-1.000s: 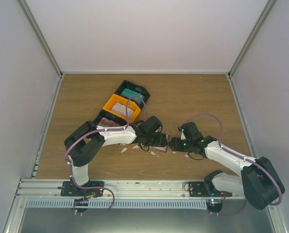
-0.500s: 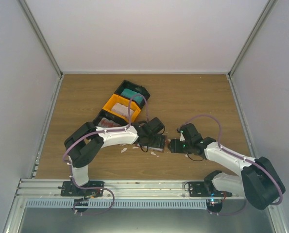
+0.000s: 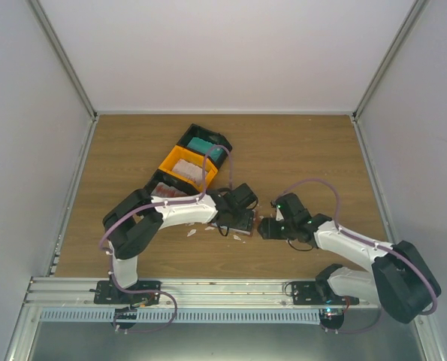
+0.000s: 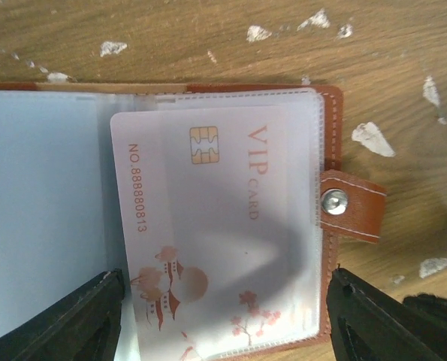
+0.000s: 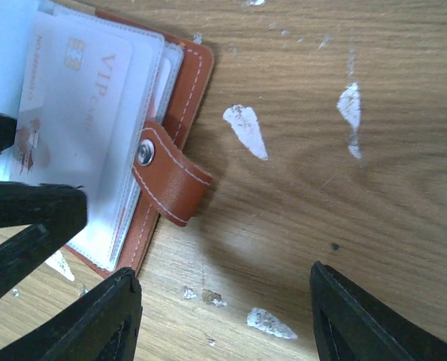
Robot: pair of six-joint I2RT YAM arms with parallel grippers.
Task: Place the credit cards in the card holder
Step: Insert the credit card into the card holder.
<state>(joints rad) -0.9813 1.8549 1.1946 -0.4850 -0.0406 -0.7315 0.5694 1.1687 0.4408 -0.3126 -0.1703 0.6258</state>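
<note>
Near the middle of the wooden worktop point(image 3: 306, 150), the small flat brown leather-look card holder point(image 4: 330, 135) lies opened out with its clear plastic sleeves upward. In the left wrist view its snap tab point(image 4: 348, 207) points to 3 o'clock. A whitish-grey VIP credit card point(image 4: 223, 226) with red print sits in the topmost sleeve. It seems almost home, though a strip toward the spine at 9 o'clock looks uncovered, so it may want a last nudge. The left fingers point(image 4: 73, 323) are released and spread wide, one on either side of that sleeve, grasping nothing. Probably they straddle it to keep the holder flat and open. The right fingers point(image 5: 103, 316) are likewise spread and empty. Seen from overhead they hover above bare wood just at 3 o'clock of the holder, likely placed to steady the tab side. At 11 o'clock of the holder stands the black-and-orange three-bin plastic tray point(image 3: 169, 159). It holds a teal card point(image 3: 204, 144) in the far bin, a pale card point(image 3: 184, 167) in the orange bin and a red-and-white card point(image 3: 168, 192) in the near bin, all awaiting transfer.
</note>
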